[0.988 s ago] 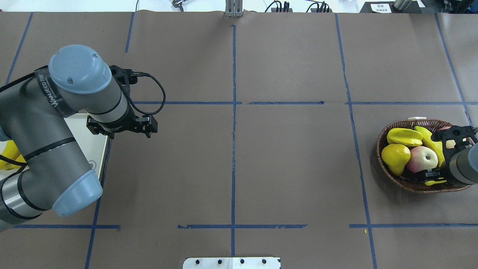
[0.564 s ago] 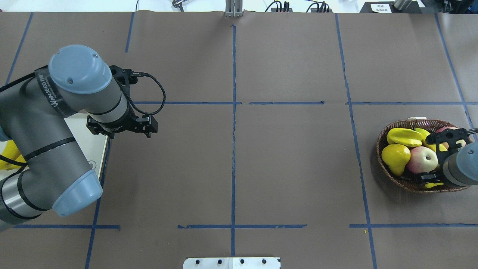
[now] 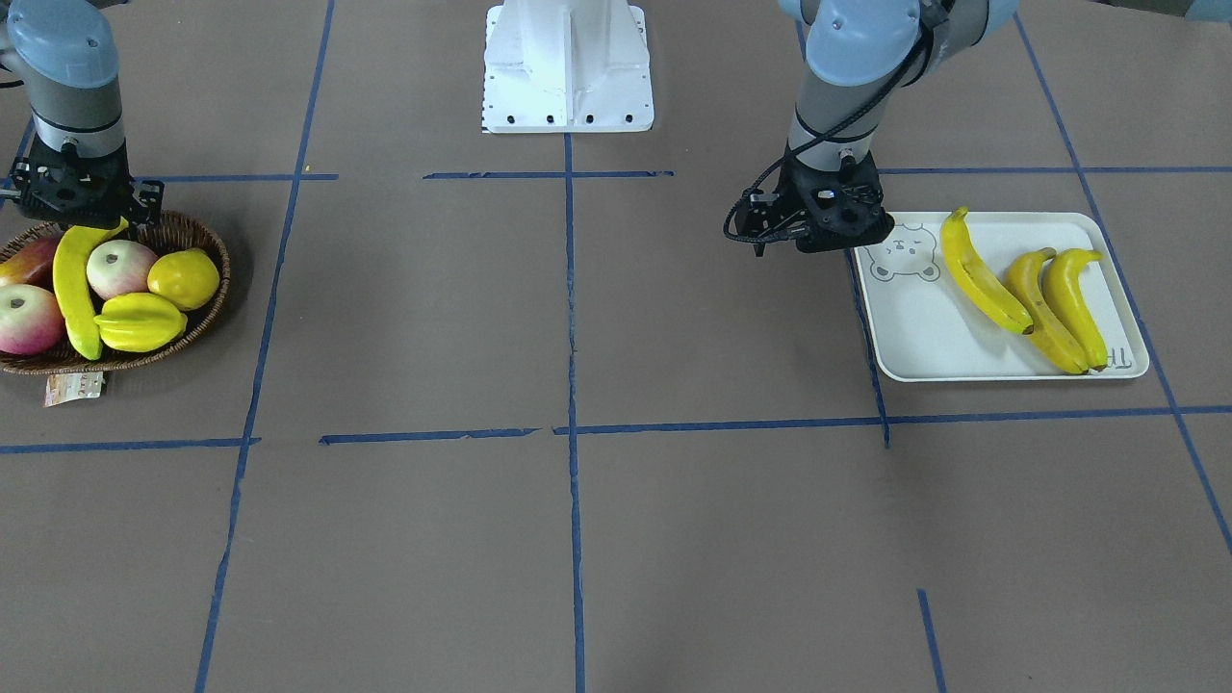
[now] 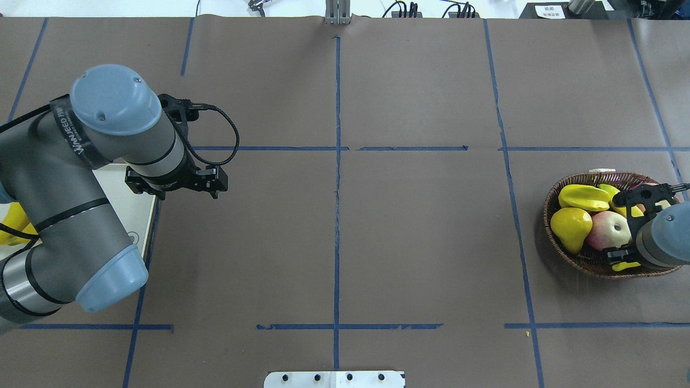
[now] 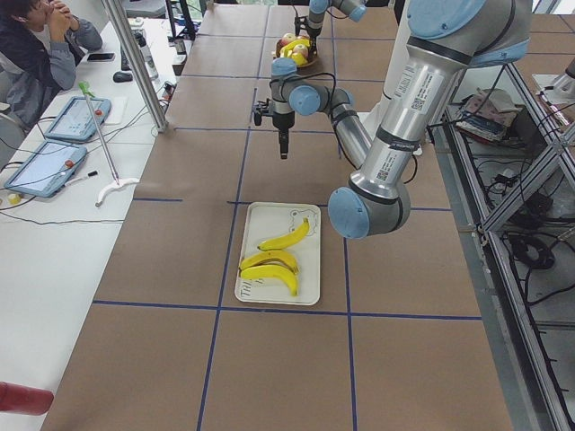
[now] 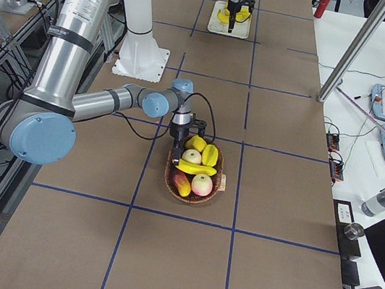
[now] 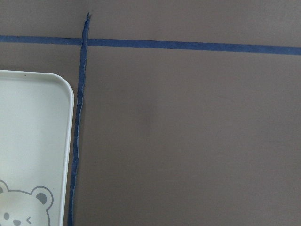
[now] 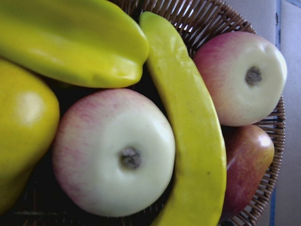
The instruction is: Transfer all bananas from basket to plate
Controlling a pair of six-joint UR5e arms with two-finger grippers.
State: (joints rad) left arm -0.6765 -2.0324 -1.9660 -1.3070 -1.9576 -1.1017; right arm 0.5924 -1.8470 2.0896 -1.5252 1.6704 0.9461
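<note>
Tabletop [image 3: 674, 539], front-facing view: covered in brown paper and divided into rectangles by blue tape lines [image 3: 572, 385]. A wicker basket [image 3: 135, 361] rests at the left edge, with a paper tag [image 3: 74, 387] just below its rim. An off-white plate [image 3: 914, 327] lies at right, and a white base mount [image 3: 568, 67] at top centre.

Robotics lab: blue tape grid [image 4: 337, 215] on paper-covered table [image 4: 420, 226], operator [image 5: 36, 45] with tablets [image 5: 79, 117] alongside
</note>
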